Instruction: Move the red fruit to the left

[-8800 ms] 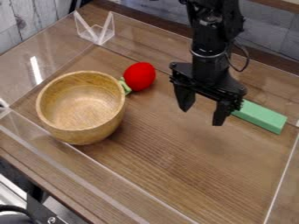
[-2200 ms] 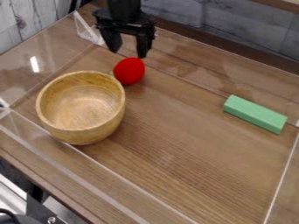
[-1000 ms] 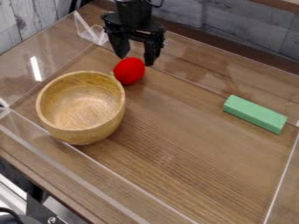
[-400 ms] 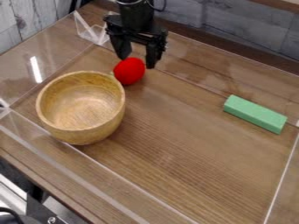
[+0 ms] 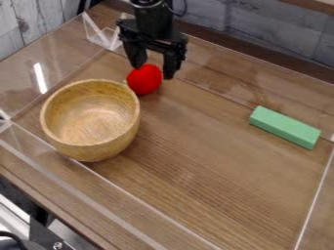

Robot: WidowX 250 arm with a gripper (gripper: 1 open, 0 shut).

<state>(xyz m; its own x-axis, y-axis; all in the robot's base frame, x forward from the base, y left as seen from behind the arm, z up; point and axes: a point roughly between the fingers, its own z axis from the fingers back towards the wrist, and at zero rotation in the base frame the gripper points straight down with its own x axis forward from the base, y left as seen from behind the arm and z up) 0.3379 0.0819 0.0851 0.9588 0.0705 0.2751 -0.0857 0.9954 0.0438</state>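
The red fruit [image 5: 145,80] is a small bright red ball lying on the wooden table just right of the wooden bowl's far rim. My gripper [image 5: 152,64] hangs directly behind and just above it, fingers spread apart and empty. One fingertip [image 5: 171,68] is at the fruit's upper right; the other is at its upper left. I cannot tell whether a finger touches the fruit.
A round wooden bowl [image 5: 89,119] stands at the left. A flat green rectangular block [image 5: 284,126] lies at the right. Clear plastic walls [image 5: 29,61] enclose the table. A clear folded stand [image 5: 100,31] sits at the back left.
Over the last second my gripper has shifted slightly down and right beside the fruit. The fruit stays close to the bowl, left of where it lay at the earliest frame.
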